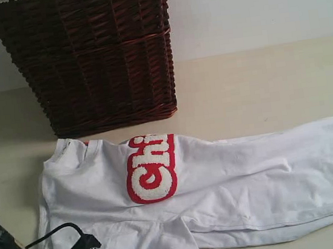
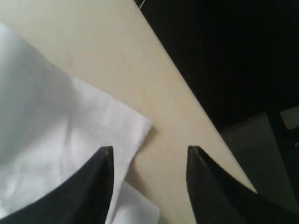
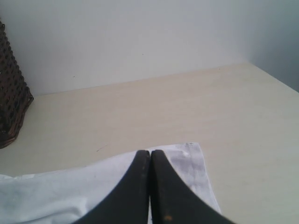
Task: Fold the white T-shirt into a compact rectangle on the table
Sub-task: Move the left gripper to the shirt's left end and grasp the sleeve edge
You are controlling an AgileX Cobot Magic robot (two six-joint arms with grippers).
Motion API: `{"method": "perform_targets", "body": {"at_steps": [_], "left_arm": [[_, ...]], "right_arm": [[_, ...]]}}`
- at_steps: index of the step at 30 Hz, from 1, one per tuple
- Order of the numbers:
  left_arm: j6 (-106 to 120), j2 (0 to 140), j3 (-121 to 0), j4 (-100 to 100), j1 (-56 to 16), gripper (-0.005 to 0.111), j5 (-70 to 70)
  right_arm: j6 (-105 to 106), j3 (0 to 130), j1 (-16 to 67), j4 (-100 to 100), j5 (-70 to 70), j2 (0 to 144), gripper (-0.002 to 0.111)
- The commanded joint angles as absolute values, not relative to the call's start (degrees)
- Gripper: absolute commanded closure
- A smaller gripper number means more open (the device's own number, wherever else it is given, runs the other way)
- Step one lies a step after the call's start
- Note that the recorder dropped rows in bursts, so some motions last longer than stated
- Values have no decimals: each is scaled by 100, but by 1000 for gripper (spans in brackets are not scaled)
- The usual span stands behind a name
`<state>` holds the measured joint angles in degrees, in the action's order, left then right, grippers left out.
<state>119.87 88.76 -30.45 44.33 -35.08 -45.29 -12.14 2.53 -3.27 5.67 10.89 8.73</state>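
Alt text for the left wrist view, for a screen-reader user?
The left tool is open, its two dark fingers apart with nothing between them, over a corner of the white T-shirt lying on the cream table. The table's edge runs diagonally, with darkness beyond.

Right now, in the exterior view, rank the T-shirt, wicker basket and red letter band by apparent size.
1. white T-shirt, cut off at the right edge
2. wicker basket, top cropped
3. red letter band, clearly smallest
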Motion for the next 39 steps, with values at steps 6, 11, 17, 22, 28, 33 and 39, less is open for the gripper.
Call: {"method": "perform_targets", "body": {"at_steps": [6, 11, 17, 22, 28, 33, 39], "left_arm": [[12020, 8985, -2968, 4904, -4010, 58, -3384], [12020, 9258, -2933, 4606, -4010, 58, -3559], [12020, 9406, -2933, 4590, -4010, 77, -3231], [12020, 9406, -2933, 4659, -4010, 106, -3205], [11904, 9341, -2933, 4785, -4010, 107, -3205], [10987, 8901, -2944, 4762, -3999, 107, -3253], [10222, 8491, -2944, 4797, -3785, 107, -3506]], "right_arm": [[-1217, 245, -375, 583, 1055, 843, 108], [-1217, 245, -375, 597, 1055, 843, 108], [-1217, 245, -375, 597, 1055, 843, 108], [-1217, 245, -375, 597, 1055, 843, 108], [-1217, 245, -375, 596, 1055, 843, 108], [-1217, 245, -375, 596, 1055, 843, 108], [-1217, 245, -375, 596, 1055, 843, 108]]}}
